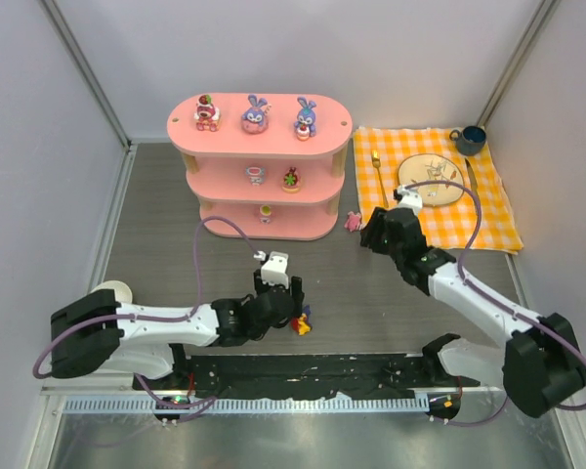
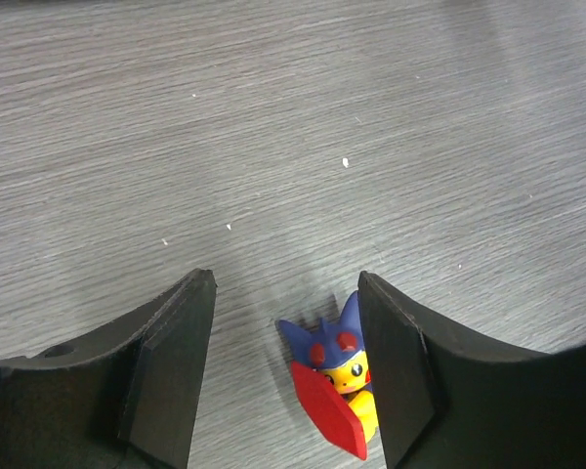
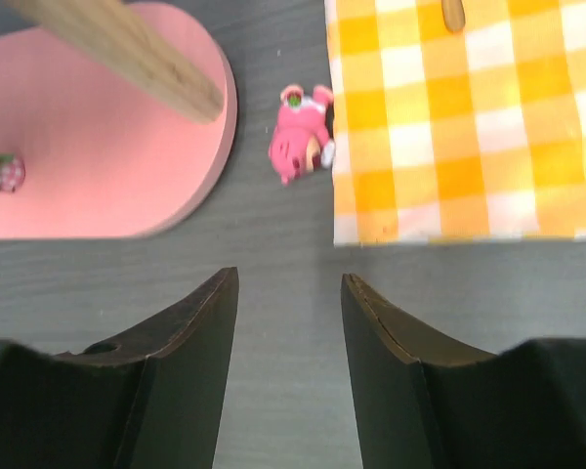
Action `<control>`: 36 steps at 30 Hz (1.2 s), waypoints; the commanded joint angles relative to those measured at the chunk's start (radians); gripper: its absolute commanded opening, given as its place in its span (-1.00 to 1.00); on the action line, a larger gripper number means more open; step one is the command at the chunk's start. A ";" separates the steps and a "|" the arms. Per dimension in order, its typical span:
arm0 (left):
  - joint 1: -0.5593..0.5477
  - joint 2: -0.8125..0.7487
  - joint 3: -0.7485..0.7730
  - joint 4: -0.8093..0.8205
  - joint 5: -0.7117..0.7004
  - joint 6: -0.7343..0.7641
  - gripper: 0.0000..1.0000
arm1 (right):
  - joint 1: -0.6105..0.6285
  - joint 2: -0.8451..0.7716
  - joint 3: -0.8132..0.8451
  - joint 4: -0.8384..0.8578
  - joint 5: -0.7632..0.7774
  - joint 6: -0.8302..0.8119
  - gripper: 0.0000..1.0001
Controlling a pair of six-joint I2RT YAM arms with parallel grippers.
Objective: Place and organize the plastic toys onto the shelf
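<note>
Shelf [image 1: 278, 139] stands at the back of the worktop [image 1: 156, 234] with six toys [image 1: 255, 115] on its three boards. Two more lie loose: a pink toy [image 3: 301, 147] on its side between the shelf's base and the checked cloth [image 1: 439, 210], and a red-yellow-purple toy [image 2: 334, 386] near the front edge. Near that one the left fingers [image 2: 171, 362] are spread above the table, but it lies below them, not between them, so centring before closing should stop it skidding out; the right fingers [image 3: 200, 342], also spread and empty, hover short of the pink toy.
</note>
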 commanded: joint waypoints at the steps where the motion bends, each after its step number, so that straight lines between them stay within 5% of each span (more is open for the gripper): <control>1: -0.001 -0.081 -0.034 -0.014 -0.052 -0.037 0.30 | -0.110 0.161 0.136 0.075 -0.184 -0.139 0.03; 14: -0.001 -0.140 -0.069 -0.042 -0.078 -0.034 0.36 | -0.144 0.464 0.325 0.129 -0.195 -0.202 -0.09; 31: -0.001 -0.179 -0.098 -0.059 -0.100 -0.052 0.36 | -0.146 0.639 0.394 0.159 -0.152 -0.197 -0.12; 36: -0.001 -0.201 -0.103 -0.079 -0.118 -0.061 0.36 | -0.146 0.630 0.349 0.171 -0.172 -0.194 -0.28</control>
